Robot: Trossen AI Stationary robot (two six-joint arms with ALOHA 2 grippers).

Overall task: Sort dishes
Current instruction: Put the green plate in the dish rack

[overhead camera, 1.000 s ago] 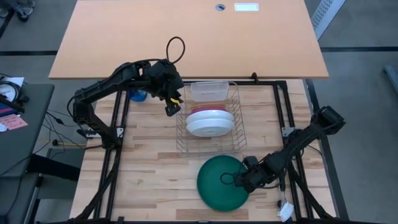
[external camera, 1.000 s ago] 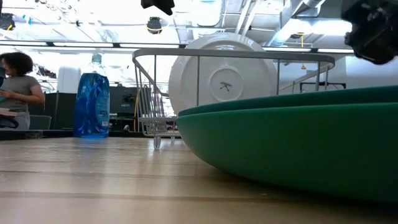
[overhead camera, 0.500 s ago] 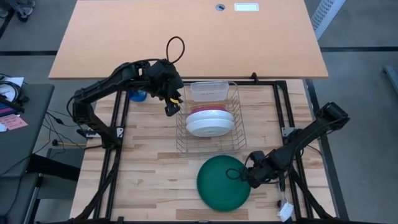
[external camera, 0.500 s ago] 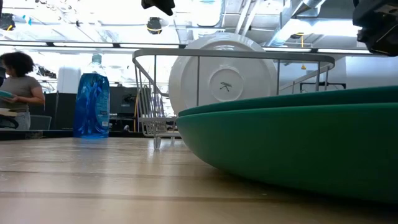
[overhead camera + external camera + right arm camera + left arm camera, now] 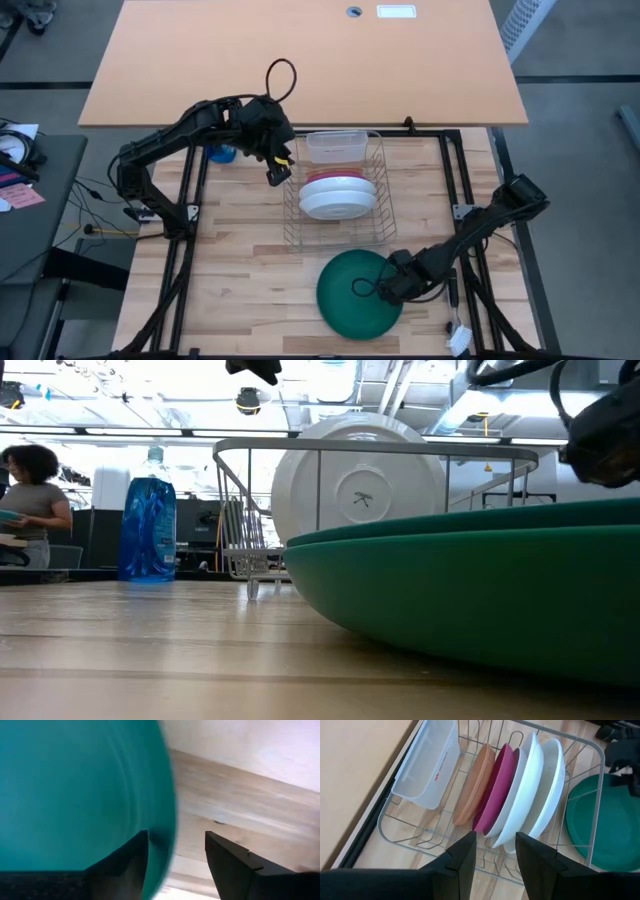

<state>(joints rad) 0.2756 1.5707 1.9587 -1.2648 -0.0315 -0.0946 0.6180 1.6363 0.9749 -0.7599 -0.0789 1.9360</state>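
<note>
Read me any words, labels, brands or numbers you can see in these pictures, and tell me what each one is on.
No text here can be read.
Clear plastic container in the metal wire dish rack: a small red and dark mark on its side, too small to read.
White plate standing in the rack: a dark maker's mark at the centre of its underside, no letters legible.
White label on the far tan tabletop: too small to read.

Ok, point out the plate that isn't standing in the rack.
The dark green plate. It lies flat on the table in front of the wire rack, with the right gripper at its rim; the orange, pink and white plates stand upright in the rack.
</note>
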